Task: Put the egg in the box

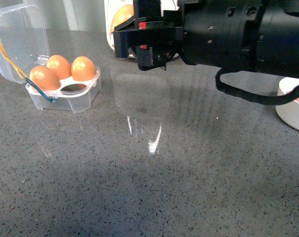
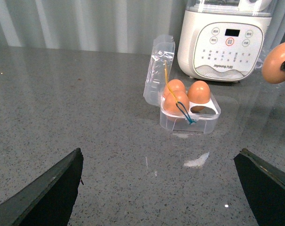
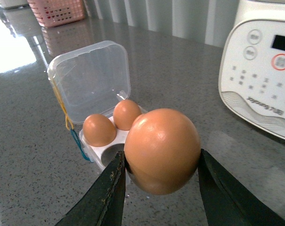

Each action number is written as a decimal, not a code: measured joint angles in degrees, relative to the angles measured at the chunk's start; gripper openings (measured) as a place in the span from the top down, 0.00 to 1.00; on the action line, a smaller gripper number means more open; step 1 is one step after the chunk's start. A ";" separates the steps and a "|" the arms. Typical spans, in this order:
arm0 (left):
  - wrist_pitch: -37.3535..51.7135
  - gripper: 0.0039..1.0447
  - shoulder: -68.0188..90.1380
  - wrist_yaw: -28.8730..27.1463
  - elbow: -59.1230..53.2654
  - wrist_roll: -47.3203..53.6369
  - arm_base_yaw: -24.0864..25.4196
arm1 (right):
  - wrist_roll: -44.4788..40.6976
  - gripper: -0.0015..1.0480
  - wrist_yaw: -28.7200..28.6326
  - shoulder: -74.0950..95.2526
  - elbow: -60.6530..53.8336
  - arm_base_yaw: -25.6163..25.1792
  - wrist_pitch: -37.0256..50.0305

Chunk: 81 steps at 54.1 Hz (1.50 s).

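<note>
Grey speckled worktop [image 1: 149, 187] carrying all items. The black right arm [image 1: 238, 34] enters the front view from 2 o'clock and hides most of the white appliance [image 2: 227, 42], whose button panel shows in the left wrist view. The box [image 1: 65, 96], of clear plastic, sits at 10 o'clock with its hinged lid [image 1: 18, 39] standing open. Three brown eggs [image 1: 58, 66] fill three cells, and the cell at its 5 o'clock corner is empty. A white bowl [image 1: 293, 112] at 3 o'clock is cut off by the frame, its contents unclear. The right tool [image 3: 160, 157] is clamped on the egg [image 3: 162, 150], smooth, glossy and orange-brown, held clear of the worktop toward 2 o'clock of the box. The left tool [image 2: 159, 153] has its fingers spread wide. A yellow band [image 2: 166, 74] and a blue band [image 2: 185, 113] cross the box.
</note>
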 joint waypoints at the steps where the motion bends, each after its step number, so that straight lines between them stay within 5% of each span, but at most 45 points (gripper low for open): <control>1: 0.00 0.06 0.00 0.00 0.00 0.00 0.00 | 0.00 0.63 -0.07 0.28 0.22 0.13 0.00; 32: 0.00 0.06 0.00 0.00 0.00 0.00 0.00 | -1.27 0.63 -3.04 12.44 13.92 4.68 -5.20; 67: 0.00 0.06 0.00 0.00 0.00 0.00 0.00 | -3.93 0.63 -1.81 15.91 17.20 6.23 -7.39; 81: 0.00 0.06 0.00 0.00 0.00 0.00 0.00 | -4.33 0.31 -1.90 15.89 17.18 6.29 -7.50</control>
